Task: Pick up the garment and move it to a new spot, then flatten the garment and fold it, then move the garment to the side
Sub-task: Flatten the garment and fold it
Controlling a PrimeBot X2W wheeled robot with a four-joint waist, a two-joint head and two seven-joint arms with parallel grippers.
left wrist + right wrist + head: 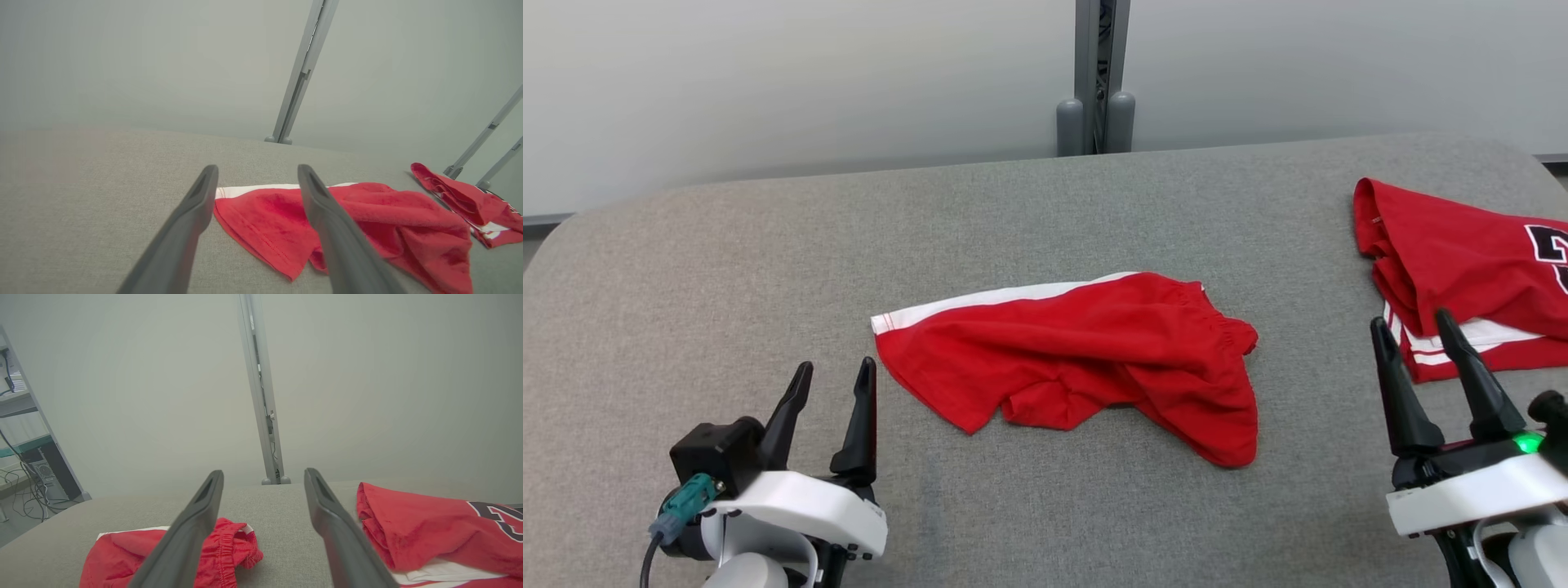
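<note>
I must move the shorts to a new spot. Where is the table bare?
Bare grey table left of the red shorts, and behind them toward the wall. Crowded on the right, where the red jersey lies.

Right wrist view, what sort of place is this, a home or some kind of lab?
Probably a lab or test room, not a home: a grey fabric-covered table backed by plain pale panels joined by a metal post, and off to the side a computer tower sits among loose cables.

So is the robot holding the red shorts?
No, the red shorts lie on the table, apart from the open left gripper and right gripper.
</note>
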